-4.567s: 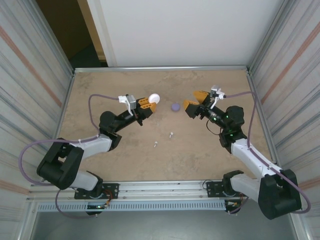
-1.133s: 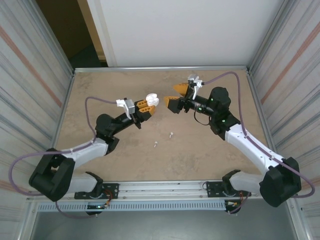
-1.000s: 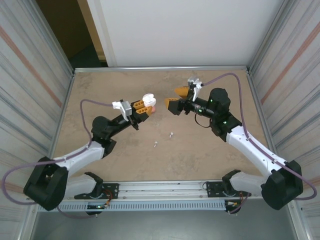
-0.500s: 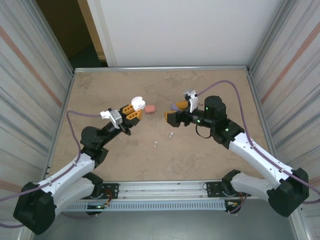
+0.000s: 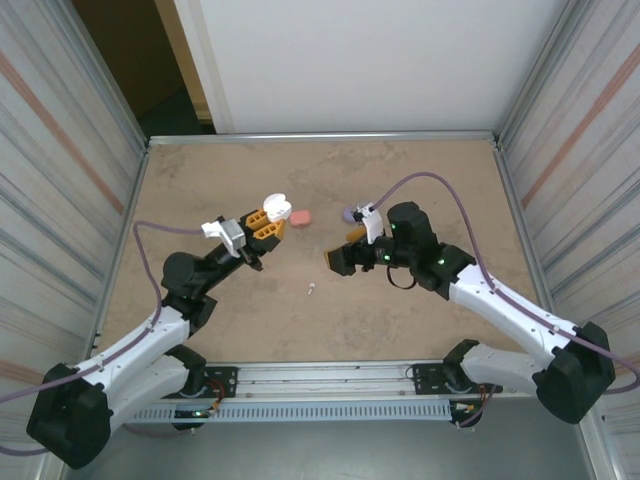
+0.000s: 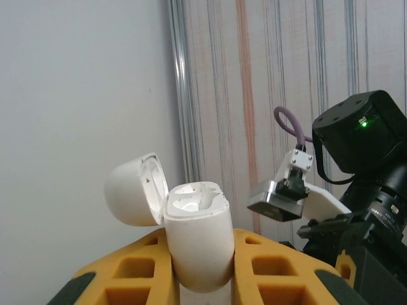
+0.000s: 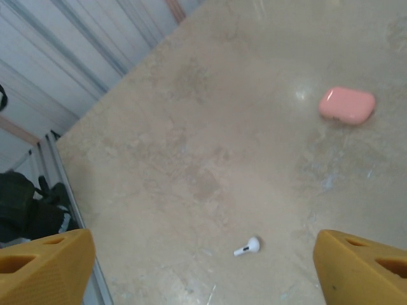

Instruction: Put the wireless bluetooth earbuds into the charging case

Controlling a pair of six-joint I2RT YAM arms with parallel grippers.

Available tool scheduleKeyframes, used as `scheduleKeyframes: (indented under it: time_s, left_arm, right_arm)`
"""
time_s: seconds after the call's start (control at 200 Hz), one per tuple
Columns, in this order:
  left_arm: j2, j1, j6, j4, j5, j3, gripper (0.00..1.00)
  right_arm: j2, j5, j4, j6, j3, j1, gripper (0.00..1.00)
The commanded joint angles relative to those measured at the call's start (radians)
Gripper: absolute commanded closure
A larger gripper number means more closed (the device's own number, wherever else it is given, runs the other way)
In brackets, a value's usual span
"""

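Observation:
My left gripper point(image 5: 264, 224) is shut on an open white charging case point(image 5: 274, 206), held upright above the table. In the left wrist view the case point(image 6: 197, 244) sits between the yellow fingers point(image 6: 273, 267) with its lid hinged back to the left and its wells empty. My right gripper point(image 5: 343, 251) hangs open well above the table's middle. In the right wrist view a white earbud point(image 7: 248, 246) lies on the table between the spread yellow fingertips point(image 7: 48, 267). Another white earbud point(image 5: 312, 290) lies farther back.
A shut pink case point(image 5: 301, 216) lies on the table just right of the left gripper, also seen as the pink case point(image 7: 346, 105) from the right wrist. A purple case point(image 5: 350, 213) sits behind the right wrist. Corrugated walls point(image 5: 70, 200) flank the table.
The right arm has swung back and down from beside the purple case to well above the earbuds, its jaws narrowing slightly. The left arm drew back left with the case, then held still.

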Motion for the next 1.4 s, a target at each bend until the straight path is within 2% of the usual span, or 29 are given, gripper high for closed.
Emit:
scheduleKeyframes:
  time_s: [0.0,0.09,0.215,0.351,0.581,1.017,1.393]
  left_arm:
    - [0.005,0.005,0.013,0.021,0.013,0.015,1.00]
    - [0.009,0.006,0.013,0.024,0.014,0.016,1.00]
    - [0.010,0.006,0.013,0.025,0.013,0.016,1.00]
    - [0.007,0.006,0.011,0.023,0.014,0.016,1.00]
    - [0.001,0.005,0.012,0.017,0.015,0.016,1.00]
    - [-0.002,0.004,0.010,0.023,0.025,0.015,1.00]
    - [-0.008,0.003,0.014,0.017,0.022,0.012,1.00]
  right_arm:
    - [0.049,-0.016,-0.063,0.005,0.006,0.015,0.16]
    - [0.113,-0.010,-0.107,0.060,0.038,0.021,0.20]
    - [0.219,0.005,-0.154,0.157,0.081,0.038,0.30]
    - [0.326,0.065,-0.128,0.227,0.094,0.090,0.35]
    - [0.522,0.265,-0.205,0.222,0.208,0.210,0.33]
    - [0.741,0.389,-0.319,0.150,0.391,0.269,0.33]
    - [0.826,0.471,-0.404,0.100,0.451,0.303,0.38]
